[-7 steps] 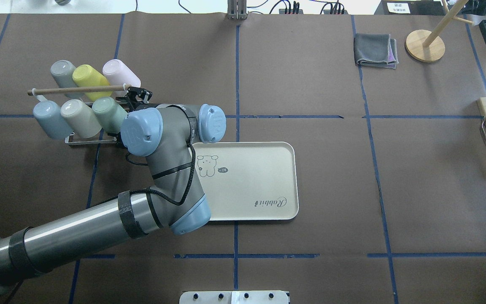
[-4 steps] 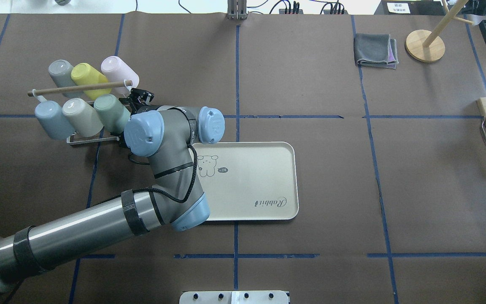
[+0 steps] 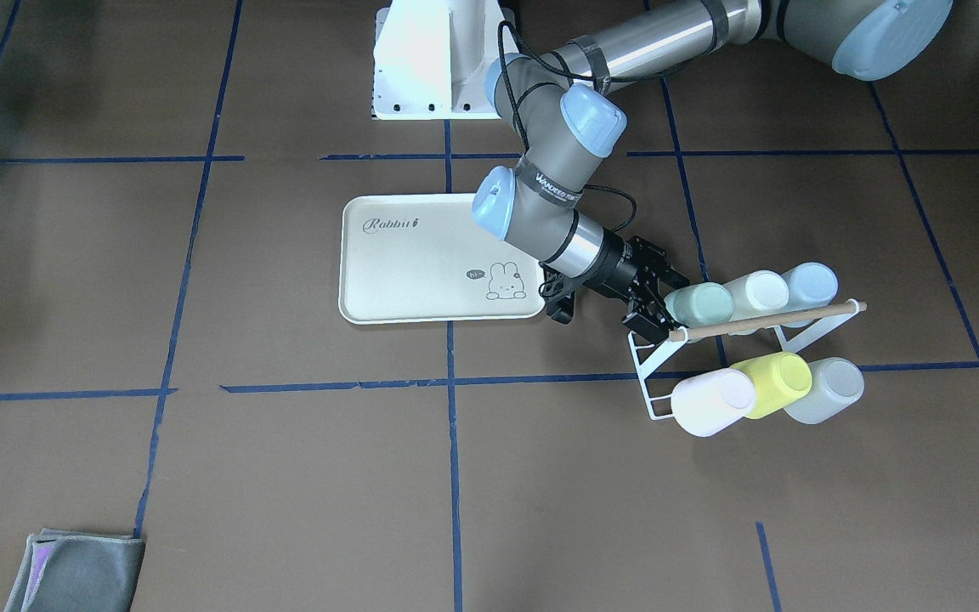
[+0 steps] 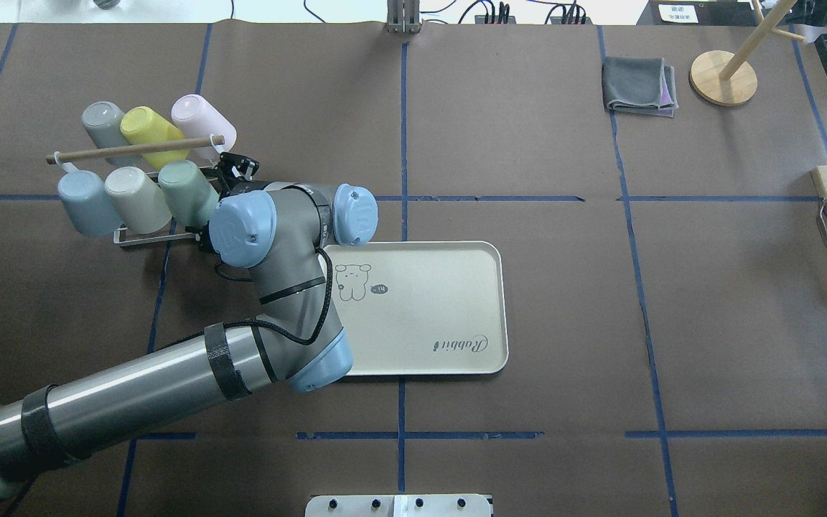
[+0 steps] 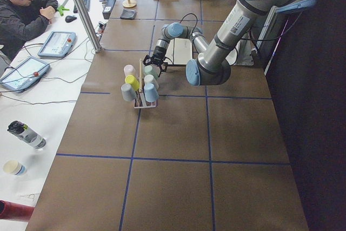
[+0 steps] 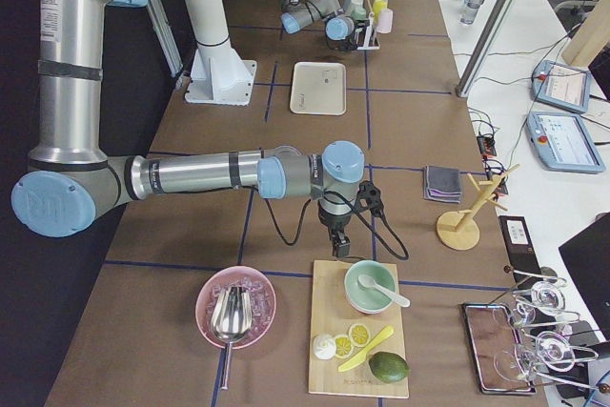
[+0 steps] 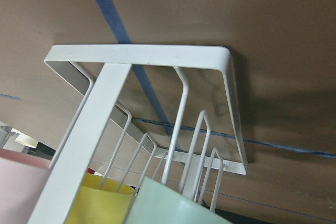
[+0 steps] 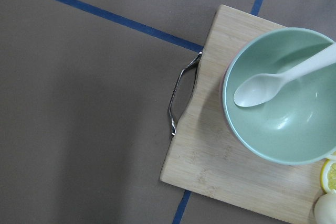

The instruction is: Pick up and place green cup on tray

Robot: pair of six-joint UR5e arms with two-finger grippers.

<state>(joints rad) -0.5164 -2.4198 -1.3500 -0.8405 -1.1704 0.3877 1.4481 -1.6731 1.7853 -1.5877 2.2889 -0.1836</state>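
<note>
Mint-green plastic: the green cup (image 4: 185, 188) sits tilted on a peg of the white wire rack (image 3: 644, 374). It is in the row nearer the tray (image 4: 428, 316) and is the cup closest to it. Cup and tray are apart, with nothing lying in the tray.

- Same row, farther from the tray: cream cup (image 4: 137, 201), then blue cup (image 4: 83, 205).
- Far row: pink cup (image 4: 202, 118), yellow cup (image 4: 148, 129), grey cup (image 4: 101, 122). A wooden dowel (image 4: 133, 149) runs between the rows.
- Left gripper (image 3: 665, 306) reaches from the tray side. Its jaws stand one on each side of the green cup's tray-facing end. Whether they press the cup cannot be told.
- Against a second ago, the rack with all six cups has shifted slightly away from the tray. The dowel's end has moved with it. The left wrist has edged a little toward the rack. The tray has not moved.
- Right gripper (image 6: 338, 245) hangs well away from the tray, at the handle end of a wooden board (image 8: 210, 166). Its jaws are open.
</note>
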